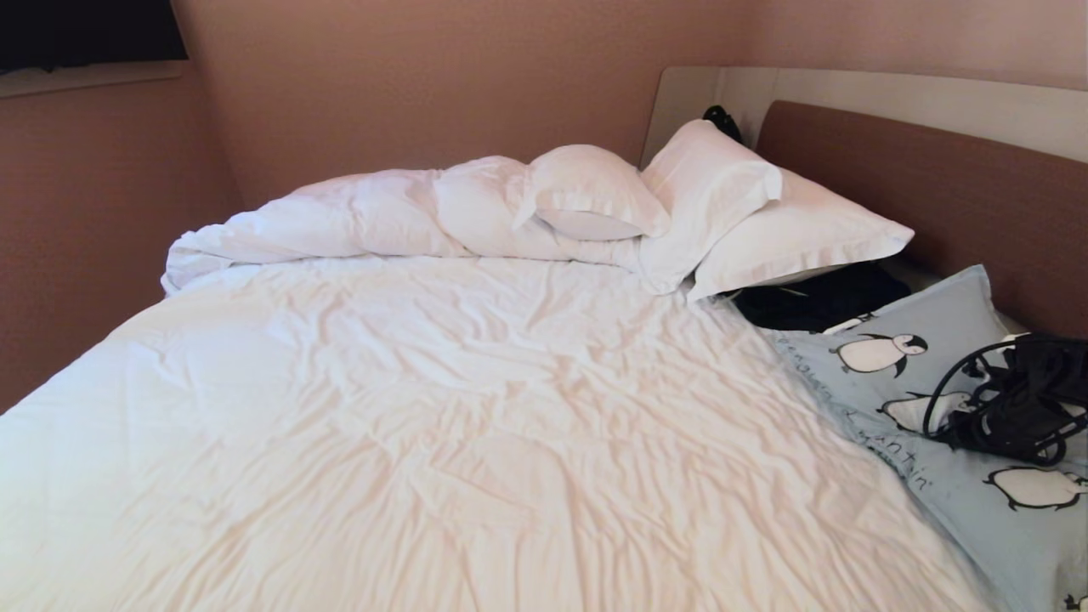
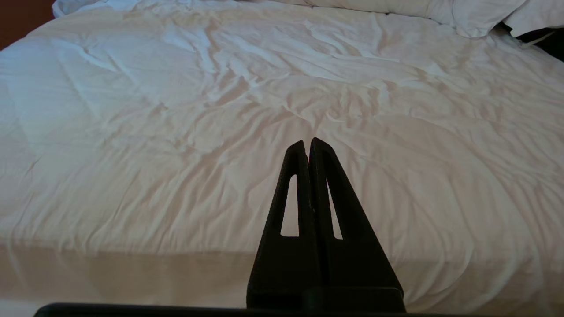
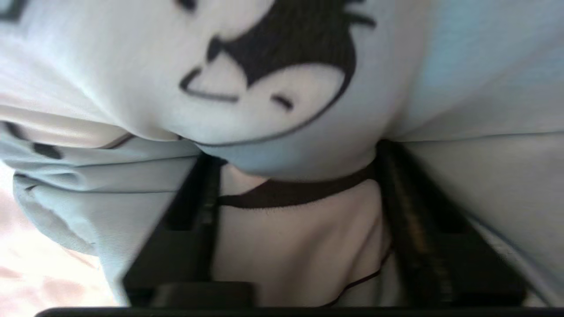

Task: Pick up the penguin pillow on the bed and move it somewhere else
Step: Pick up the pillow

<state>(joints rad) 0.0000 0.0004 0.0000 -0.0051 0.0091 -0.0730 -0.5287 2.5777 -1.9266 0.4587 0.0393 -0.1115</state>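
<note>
The pillow (image 1: 935,399) lies at the bed's (image 1: 425,408) right edge near the headboard, not yet lifted. The right hand (image 3: 293,193) is pressed into it, fabric bulging between its fingers. Lifting and moving remain. The left hand (image 2: 308,145) is closed, idle.

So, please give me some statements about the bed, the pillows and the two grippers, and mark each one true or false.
1. The penguin pillow lies by the brown headboard. True.
2. The right gripper hangs free above the bare sheet. False: fabric of the penguin pillow bulges between its fingers.
3. The left gripper has its fingers pressed together over the white sheet. True.
4. The black clothing bundle sits on top of the white pillows. False: it lies partly under them, beside the penguin pillow.
</note>
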